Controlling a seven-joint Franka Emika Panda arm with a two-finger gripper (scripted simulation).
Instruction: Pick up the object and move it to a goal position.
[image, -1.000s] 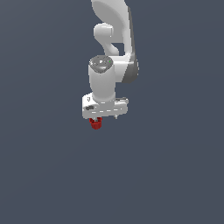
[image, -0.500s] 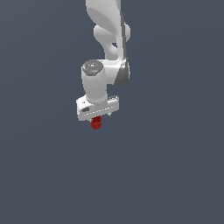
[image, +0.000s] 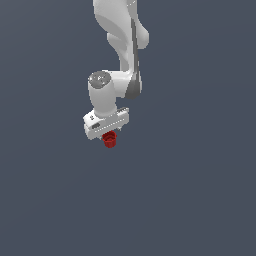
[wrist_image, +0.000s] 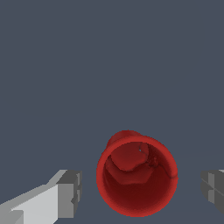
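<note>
**Still apart: red cup between open fingers**

Seen from the wrist, one grey fingertip (wrist_image: 70, 194) stands clear of the red cup (wrist_image: 137, 176), the other likewise. Outside, the gripper (image: 106, 131) hangs open, with the cup directly beneath the white arm (image: 120, 35).

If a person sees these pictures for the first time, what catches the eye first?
The small red cup, bright against the plain dark grey background, sits between the two fingers in the wrist view, with gaps on both sides. In the exterior view, the white robot arm hangs from above with the gripper directly over the cup.
</note>
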